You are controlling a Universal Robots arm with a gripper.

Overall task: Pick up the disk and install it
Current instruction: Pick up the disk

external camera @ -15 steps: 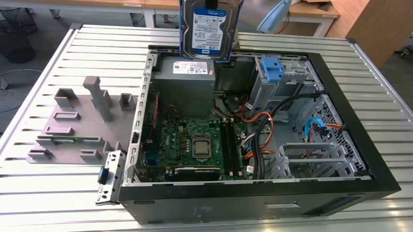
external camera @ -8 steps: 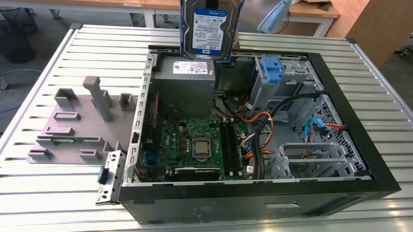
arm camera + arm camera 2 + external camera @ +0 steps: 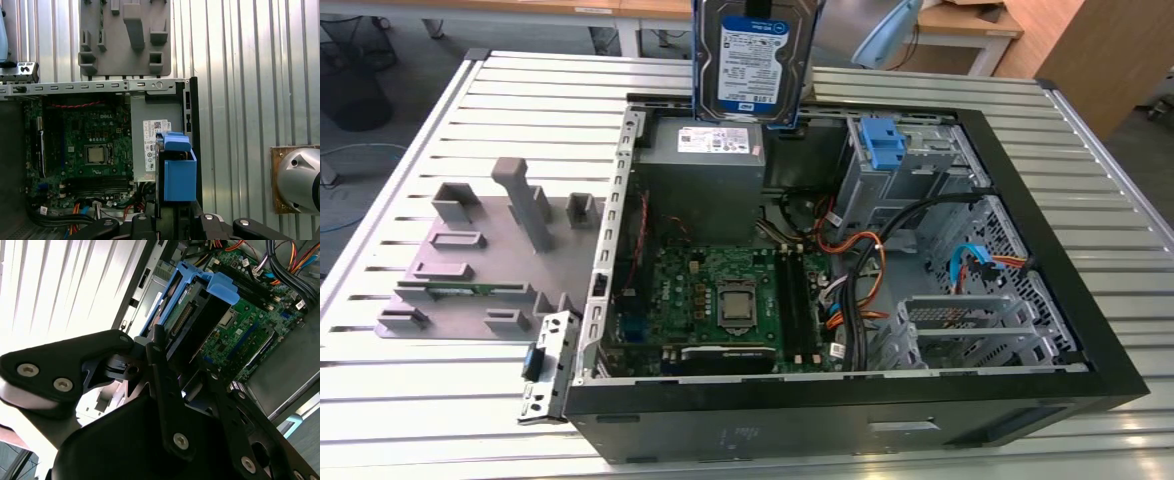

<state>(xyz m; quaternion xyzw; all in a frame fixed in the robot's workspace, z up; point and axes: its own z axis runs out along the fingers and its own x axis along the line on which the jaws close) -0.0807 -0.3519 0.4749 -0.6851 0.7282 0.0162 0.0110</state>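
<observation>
At the exterior view's left, a grey fixture plate (image 3: pixel 480 250) with upright pegs is laid on the slatted metal surface (image 3: pixel 414 400), well apart from the work. Beside it the open computer case (image 3: pixel 854 420) is set on its side, so that the motherboard (image 3: pixel 720 300) and the bays can be reached from above. At the upper middle of that frame the disk (image 3: pixel 750 60) is held upright in the air, label outward. It is above the grey power supply (image 3: pixel 700 165) and touches nothing in the case; it is judged to be carried high so that the case walls are cleared. In the second wrist view the claw (image 3: pixel 184 355) is seen clamped on the disk's end, its dark fingers (image 3: pixel 156 355) pressed on either side of the blue rails (the far end is thus left free, presumably for sliding into a bay). At the exterior view's right, in the upper part of the frame, a blue bracket (image 3: pixel 883 145) is seated in the drive cage (image 3: pixel 947 160). The disk is not yet installed.
</observation>
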